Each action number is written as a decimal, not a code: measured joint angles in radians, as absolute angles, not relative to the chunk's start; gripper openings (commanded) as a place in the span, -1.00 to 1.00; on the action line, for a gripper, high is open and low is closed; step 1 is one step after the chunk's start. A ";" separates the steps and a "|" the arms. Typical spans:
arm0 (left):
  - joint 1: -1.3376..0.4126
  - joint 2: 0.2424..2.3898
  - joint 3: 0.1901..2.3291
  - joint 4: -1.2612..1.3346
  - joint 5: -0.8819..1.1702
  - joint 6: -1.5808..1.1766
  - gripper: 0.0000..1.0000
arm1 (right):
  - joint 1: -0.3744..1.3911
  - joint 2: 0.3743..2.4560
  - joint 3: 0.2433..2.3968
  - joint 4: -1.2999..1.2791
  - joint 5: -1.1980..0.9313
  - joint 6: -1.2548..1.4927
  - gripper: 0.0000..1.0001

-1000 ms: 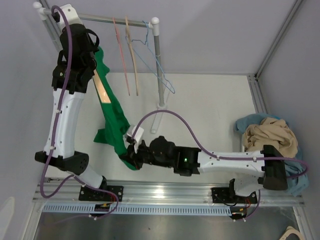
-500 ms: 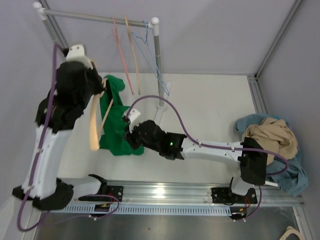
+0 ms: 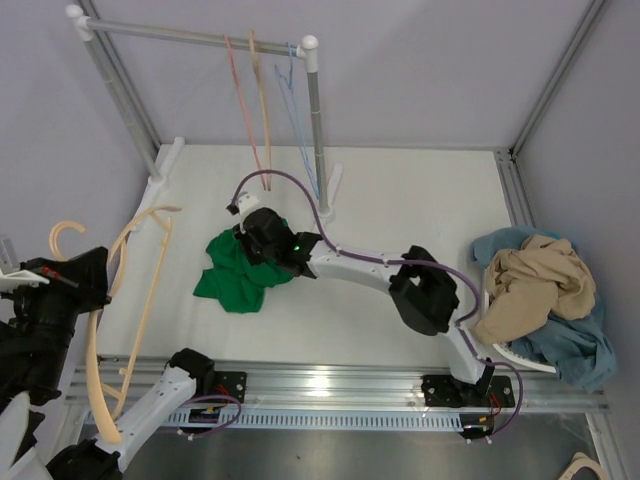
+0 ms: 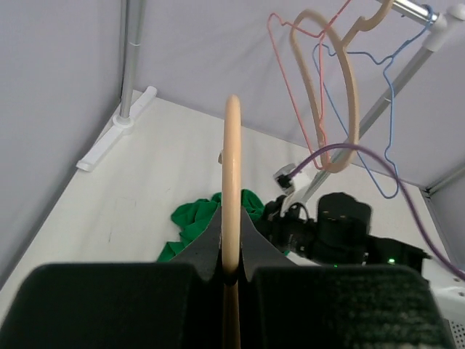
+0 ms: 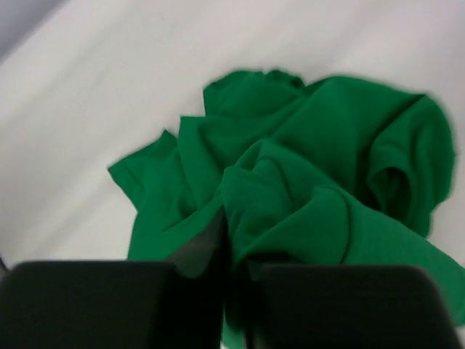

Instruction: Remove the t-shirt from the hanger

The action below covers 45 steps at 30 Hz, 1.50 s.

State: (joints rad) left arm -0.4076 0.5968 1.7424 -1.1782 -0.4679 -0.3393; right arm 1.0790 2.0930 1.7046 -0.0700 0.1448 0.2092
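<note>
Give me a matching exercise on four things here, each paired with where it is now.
1 green t-shirt
2 cream hanger at far left
3 blue wire hanger
4 clothes pile, tan and blue

A hooked on the rail
B clamped in the left tool
C crumpled on the table, pinched by the right tool
D heaped at the table's right edge

Pairs: 1-C, 2-B, 3-A, 4-D

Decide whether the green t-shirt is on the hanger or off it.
Off. The green t-shirt lies crumpled on the table; the left gripper holds the bare hanger apart from it.
</note>
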 measured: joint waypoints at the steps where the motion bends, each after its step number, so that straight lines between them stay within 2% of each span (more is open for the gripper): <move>1: -0.408 0.595 1.744 -1.177 -0.479 -0.339 -0.99 | 1.078 2.147 1.748 -0.099 0.141 0.214 -0.40; 2: -0.408 0.596 1.740 -1.177 -0.489 -0.339 -0.99 | 1.078 2.196 1.790 -0.125 0.139 0.216 -0.03; 3: -0.408 0.598 1.732 -1.176 -0.495 -0.339 -0.99 | 1.078 2.240 1.832 -0.149 0.137 0.222 0.83; 4: -0.408 0.598 1.717 -1.172 -0.498 -0.338 -0.99 | 1.078 2.283 1.880 -0.178 0.139 0.224 0.99; 8: -0.408 0.599 1.652 -1.148 -0.503 -0.324 -0.99 | 1.078 2.460 2.160 -0.323 0.150 0.208 0.99; 11: -0.408 0.599 1.632 -1.131 -0.508 -0.305 -0.99 | 1.077 2.526 2.287 -0.397 0.148 0.206 0.99; 15: -0.408 0.599 1.625 -1.104 -0.519 -0.287 -0.99 | 1.076 2.585 2.372 -0.484 0.135 0.204 0.99; 19: -0.408 0.599 1.604 -1.077 -0.520 -0.279 -0.99 | 1.076 2.626 2.362 -0.550 0.135 0.187 0.99; 20: -0.408 0.599 1.598 -1.073 -0.520 -0.278 -0.99 | 1.076 2.622 2.360 -0.554 0.131 0.184 0.91; 22: -0.408 0.599 1.589 -1.066 -0.519 -0.277 -0.99 | 1.076 2.605 2.326 -0.555 0.126 0.176 0.45; 23: -0.408 0.599 1.585 -1.062 -0.520 -0.276 -0.99 | 1.077 2.588 2.294 -0.548 0.124 0.171 -0.54; 24: -0.408 0.600 1.583 -1.058 -0.520 -0.274 -0.99 | 1.078 2.564 2.255 -0.546 0.114 0.168 -1.00; 30: -0.408 0.609 1.562 -1.006 -0.521 -0.252 -0.99 | 1.087 2.233 1.757 -0.529 0.012 0.213 -1.00; 34: -0.408 0.643 1.520 -0.937 -0.493 -0.253 -0.99 | 1.089 1.926 1.504 -0.700 0.012 0.260 -1.00; 39: -0.392 0.735 1.456 -0.839 -0.427 -0.263 -0.99 | 0.918 1.508 1.549 -0.787 0.276 0.310 -1.00; 42: -0.316 0.828 1.460 -0.811 -0.329 -0.281 -0.99 | 0.786 1.318 1.624 -0.784 0.590 0.373 -1.00; 45: -0.241 0.928 1.484 -0.791 -0.259 -0.289 -0.99 | 0.685 1.258 1.725 -0.904 0.879 0.504 -1.00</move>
